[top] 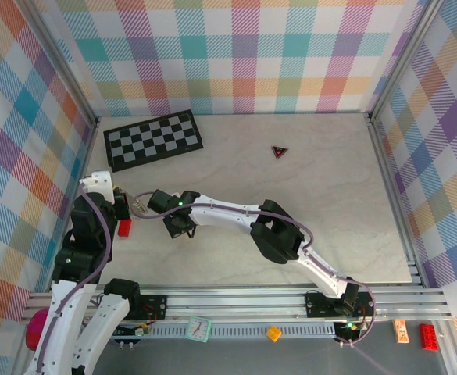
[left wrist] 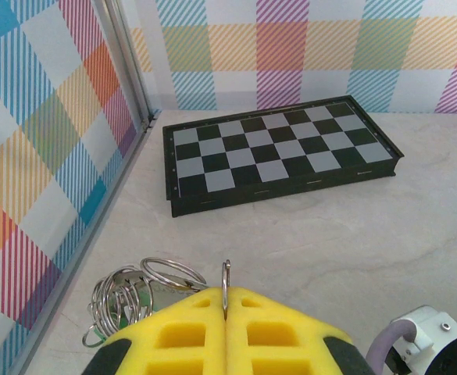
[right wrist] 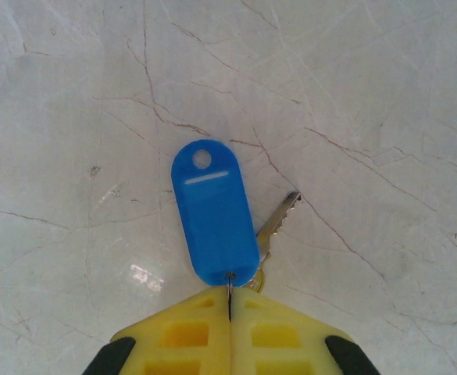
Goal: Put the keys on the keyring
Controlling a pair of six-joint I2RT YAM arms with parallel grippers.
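Observation:
My left gripper (left wrist: 226, 308) is shut on a thin silvery keyring (left wrist: 226, 280), which stands edge-on between the yellow fingertips. A bunch of more silvery rings (left wrist: 126, 295) with a bit of green among them hangs just left of the fingers, close to the left wall. In the top view the left gripper (top: 123, 208) and keyring (top: 139, 205) sit at the table's left side. My right gripper (right wrist: 230, 301) is shut on the small ring of the blue-tagged key; its blue tag (right wrist: 215, 219) and silvery blade (right wrist: 280, 217) lie on the table. The right gripper (top: 178, 226) is a short way right of the left one.
A black-and-white checkerboard (top: 153, 139) (left wrist: 279, 152) lies at the back left. A small dark triangle with a red mark (top: 279, 151) sits at the back middle. The plaid left wall (left wrist: 48, 172) stands close beside the left gripper.

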